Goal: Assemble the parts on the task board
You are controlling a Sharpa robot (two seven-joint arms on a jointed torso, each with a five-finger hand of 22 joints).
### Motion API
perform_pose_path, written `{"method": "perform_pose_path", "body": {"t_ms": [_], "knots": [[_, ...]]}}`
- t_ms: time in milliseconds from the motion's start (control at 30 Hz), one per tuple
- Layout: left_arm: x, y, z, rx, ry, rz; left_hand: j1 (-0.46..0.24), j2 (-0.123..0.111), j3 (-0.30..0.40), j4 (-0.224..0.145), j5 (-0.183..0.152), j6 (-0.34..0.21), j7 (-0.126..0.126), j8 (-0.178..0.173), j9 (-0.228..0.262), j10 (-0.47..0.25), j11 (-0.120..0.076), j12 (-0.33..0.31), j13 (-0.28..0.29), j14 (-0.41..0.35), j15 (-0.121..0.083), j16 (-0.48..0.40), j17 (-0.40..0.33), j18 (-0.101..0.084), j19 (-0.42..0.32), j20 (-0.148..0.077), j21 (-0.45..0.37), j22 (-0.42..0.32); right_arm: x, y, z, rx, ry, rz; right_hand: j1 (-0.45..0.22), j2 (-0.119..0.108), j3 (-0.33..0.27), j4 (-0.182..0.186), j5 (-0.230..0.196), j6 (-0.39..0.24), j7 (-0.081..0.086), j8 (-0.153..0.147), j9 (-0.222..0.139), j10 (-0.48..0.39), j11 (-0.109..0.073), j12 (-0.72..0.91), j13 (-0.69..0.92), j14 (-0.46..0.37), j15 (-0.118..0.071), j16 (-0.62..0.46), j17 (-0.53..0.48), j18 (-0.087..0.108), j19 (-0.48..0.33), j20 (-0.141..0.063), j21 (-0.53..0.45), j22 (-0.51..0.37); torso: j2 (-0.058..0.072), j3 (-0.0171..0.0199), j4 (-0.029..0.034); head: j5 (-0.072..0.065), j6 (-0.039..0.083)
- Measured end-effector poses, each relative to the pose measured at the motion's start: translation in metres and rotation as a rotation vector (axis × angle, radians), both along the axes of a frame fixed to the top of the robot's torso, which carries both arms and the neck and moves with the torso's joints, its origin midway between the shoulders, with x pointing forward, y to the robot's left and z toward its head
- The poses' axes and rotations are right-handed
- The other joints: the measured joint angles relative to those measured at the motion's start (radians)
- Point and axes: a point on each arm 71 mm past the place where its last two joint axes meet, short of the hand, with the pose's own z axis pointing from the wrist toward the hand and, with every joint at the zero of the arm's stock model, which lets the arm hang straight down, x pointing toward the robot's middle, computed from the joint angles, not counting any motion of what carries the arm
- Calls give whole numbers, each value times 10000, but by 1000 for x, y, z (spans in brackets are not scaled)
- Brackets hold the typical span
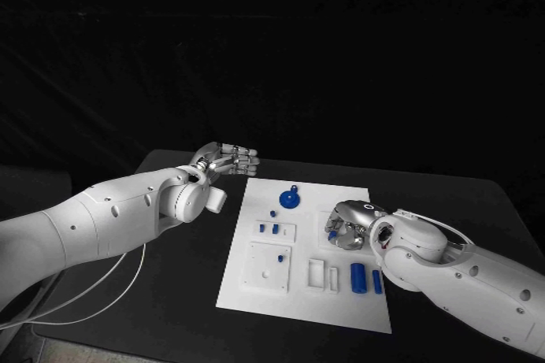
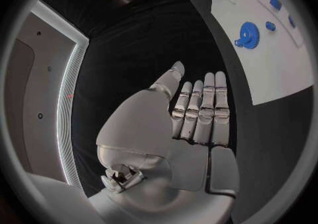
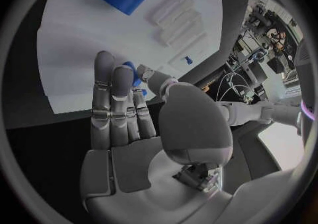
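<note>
Black worktop point(image 1: 454, 190) is carrying the task board point(image 1: 261, 300). Right robot hand point(image 1: 346, 226) is pinching a small blue part point(image 3: 134, 73) over the board; it could slip. Left robot hand point(image 1: 225, 160) is hovering released beside it.

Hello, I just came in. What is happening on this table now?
A two-armed robot is assembling small blue parts on a white board. Its right hand is over the board's right side, pinching a small blue piece in its fingers. Its left hand is open and empty beyond the board's far left corner. A blue gear lies on the board.
</note>
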Motion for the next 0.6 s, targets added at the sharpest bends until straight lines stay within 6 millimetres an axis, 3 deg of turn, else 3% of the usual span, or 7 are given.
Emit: {"method": "perform_pose_path", "body": {"t_ms": [200,367,467,600], "knots": [[0,0,0,38,-9,-23,0,0,0,0,0,0,0,0,0,0,0,0,0,0,0,0,0,0,0,0,0,-9,0,0,0,68,-86,-20,-78,78,121,121,0,407,-20,0,3,365,-79,-2,-9,-14,-102,0,7,-5,22,-28,0,29,0,2,0,5,-18],[0,0,0,104,-38,-67,0,0,28,28,0,0,0,0,0,0,0,0,0,0,0,0,0,0,0,0,0,-9,0,0,0,180,-275,-80,94,249,249,11,-49,845,-85,59,17,1002,-275,-10,-6,-32,-292,0,49,-96,15,-171,25,143,0,2,-1,8,-42],[0,0,0,137,-53,-94,0,0,28,28,0,0,0,0,0,0,0,0,0,0,0,0,0,0,0,0,0,-9,0,0,1,300,-436,-125,92,280,474,-205,-73,1155,-152,54,18,1262,-246,-9,0,-16,-374,-50,72,-245,15,-342,103,264,0,1,-1,8,-54],[0,0,0,168,-66,-121,0,0,28,28,0,0,0,0,-1,0,0,0,0,0,0,0,0,0,0,0,0,-8,0,-1,2,450,-609,-177,40,333,726,-328,1,1359,-249,17,29,1349,-160,-10,73,43,-432,-50,101,-319,37,-395,161,413,0,3,-1,-2,-61]]}}
